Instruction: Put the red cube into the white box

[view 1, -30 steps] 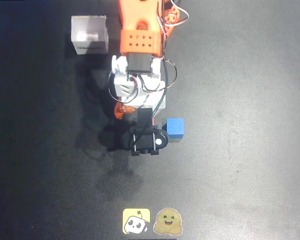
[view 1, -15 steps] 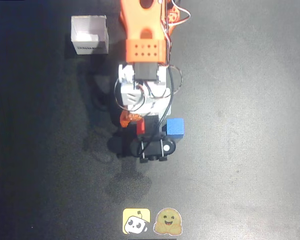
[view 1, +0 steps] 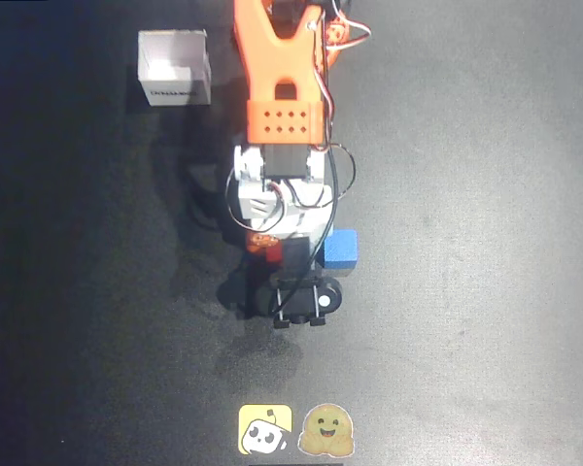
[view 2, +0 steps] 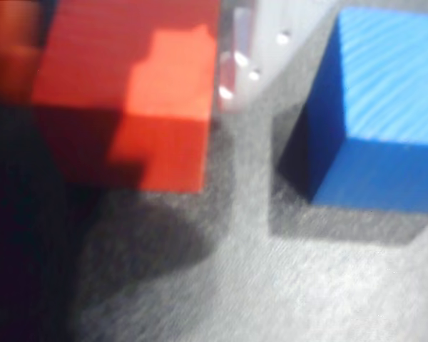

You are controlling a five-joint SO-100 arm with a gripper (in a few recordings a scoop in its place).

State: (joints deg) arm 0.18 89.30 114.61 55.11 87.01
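In the wrist view the red cube (view 2: 128, 100) sits between my gripper's (view 2: 121, 50) two fingers, an orange one against its left side and a pale one (view 2: 234, 57) against its right side. The cube rests at table level with its shadow just below it. From overhead, the gripper (view 1: 272, 249) points down under the orange arm, and a small patch of the red cube (view 1: 273, 256) shows beneath it. The white box (view 1: 174, 66) stands open at the far upper left, well away from the gripper.
A blue cube (view 1: 339, 249) (view 2: 385, 107) stands close to the right of the red cube, a narrow gap apart. Two stickers (view 1: 264, 429) (view 1: 327, 430) lie at the bottom edge. The black table (view 1: 466, 243) is bare on both sides.
The arm has stretched further down the overhead picture and lowered. The orange finger has moved in toward the red cube, which came into sight under the gripper.
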